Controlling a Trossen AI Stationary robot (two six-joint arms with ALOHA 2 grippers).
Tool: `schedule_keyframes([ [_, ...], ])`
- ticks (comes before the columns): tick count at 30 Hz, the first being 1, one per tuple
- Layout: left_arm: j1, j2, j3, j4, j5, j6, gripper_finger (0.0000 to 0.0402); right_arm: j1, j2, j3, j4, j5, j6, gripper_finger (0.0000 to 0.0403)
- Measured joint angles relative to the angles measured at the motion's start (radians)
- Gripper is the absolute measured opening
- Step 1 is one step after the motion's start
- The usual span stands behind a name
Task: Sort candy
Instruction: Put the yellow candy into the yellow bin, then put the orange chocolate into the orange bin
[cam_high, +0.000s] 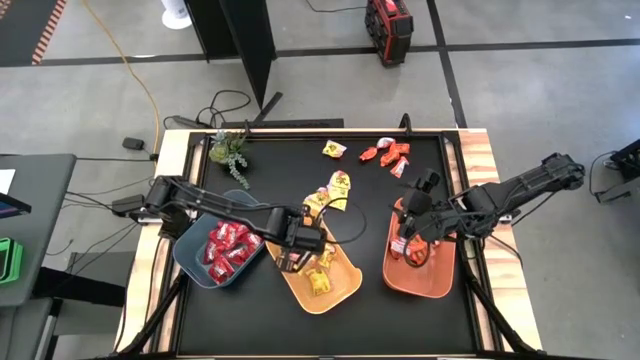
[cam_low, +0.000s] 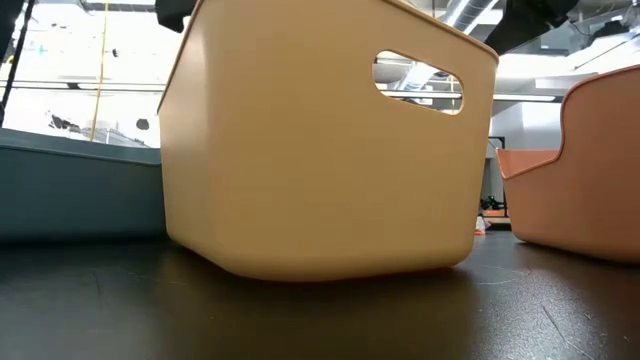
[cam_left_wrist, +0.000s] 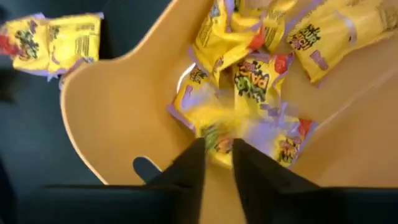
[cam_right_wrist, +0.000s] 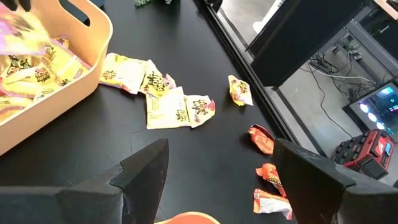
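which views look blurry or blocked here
Left wrist view: the yellow candy just ahead of the left hand is smeared with motion blur. Low view: the yellow bin fills most of the picture and hides most of the candy. High view: sharp and evenly lit.

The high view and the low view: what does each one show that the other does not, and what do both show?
Only the high view shows the candy clearly: red pieces in the blue-grey bin, yellow ones in the yellow bin under the left gripper, loose orange-red candies on the table, the plant sprig, and the right gripper over the orange bin.

Only the low view shows the yellow bin's handle slot.

Both show the three bins.
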Motion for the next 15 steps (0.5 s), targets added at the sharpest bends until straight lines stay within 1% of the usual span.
schedule_keyframes([
  [5,-0.001,-0.005,0.0,0.009,-0.012,0.007,0.0183,0.0,0.0,0.0,0.0,0.0,0.0,0.0306],
  [6,-0.001,-0.007,0.001,0.009,-0.048,0.012,0.0203,0.0,0.0,0.0,0.0,0.0,0.0,0.0306],
  [8,0.002,-0.021,0.004,0.012,-0.162,0.014,0.0236,0.0,0.0,0.0,0.0,0.0,0.0,0.0306],
  [10,0.021,-0.045,0.004,0.055,-0.236,0.011,0.0255,0.0,0.002,0.0,0.006,0.0,-0.001,0.0306],
  [11,0.037,-0.065,0.003,0.097,-0.234,0.011,0.0259,-0.001,0.005,0.0,0.013,0.0,-0.004,0.0306],
  [13,0.09,-0.096,-0.003,0.182,-0.183,0.014,0.026,-0.001,0.014,0.0,0.029,0.0,-0.033,0.0306],
  [15,0.156,-0.106,-0.003,0.225,-0.176,-0.008,0.0256,-0.002,0.022,0.0,0.052,0.0,-0.057,0.0306],
])
